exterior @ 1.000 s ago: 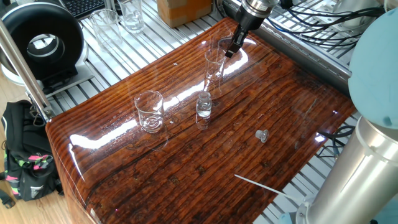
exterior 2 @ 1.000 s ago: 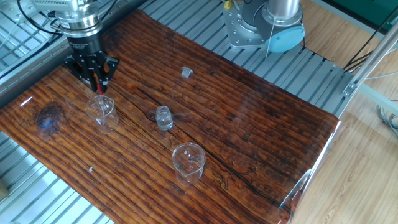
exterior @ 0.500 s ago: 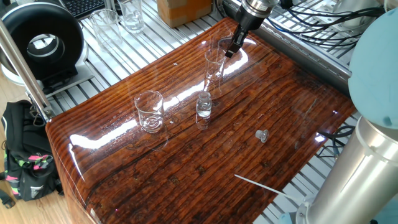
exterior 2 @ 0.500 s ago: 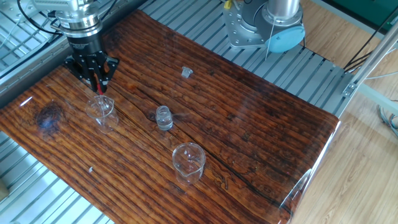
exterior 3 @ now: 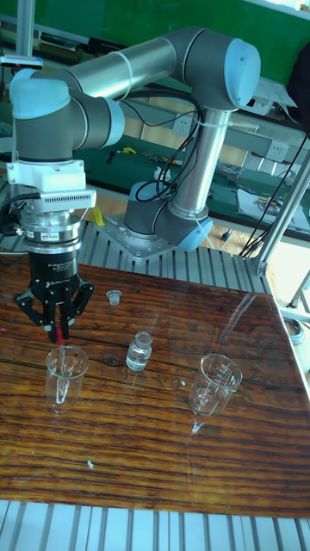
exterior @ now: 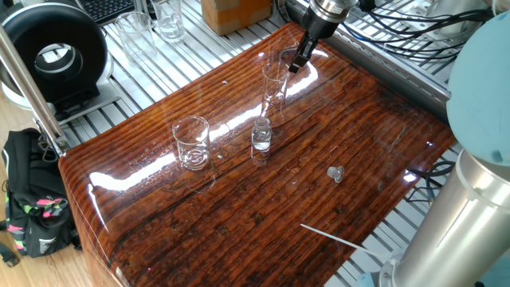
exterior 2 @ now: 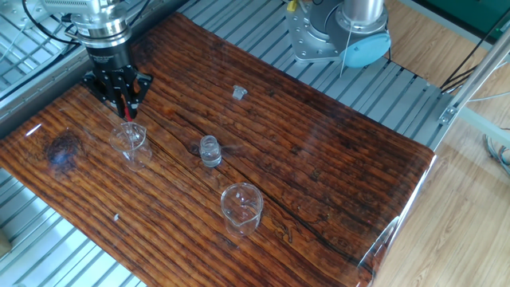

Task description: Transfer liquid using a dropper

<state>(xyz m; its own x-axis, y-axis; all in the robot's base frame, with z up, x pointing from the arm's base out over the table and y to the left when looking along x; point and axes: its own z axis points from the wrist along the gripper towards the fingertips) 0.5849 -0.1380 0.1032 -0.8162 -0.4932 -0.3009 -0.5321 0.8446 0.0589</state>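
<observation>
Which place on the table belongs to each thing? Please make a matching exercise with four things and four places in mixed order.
Things:
1. dropper
2. small vial
3. beaker
4. small cap

Places:
A. alone, apart from the glassware
B. between the cylinder and the beaker
C. held by the gripper above the cylinder
D. near the table corner

Pairs: 1-C, 2-B, 3-D, 4-A

The arm (exterior 3: 129, 65) is built of silver-grey tubes with pale blue caps at the joints. A white ribbed block with a label sits above a black cylindrical wrist. The black gripper (exterior 3: 57, 320) has its fingers (exterior 3: 34, 306) close together. Black cables trail along the arm.
</observation>
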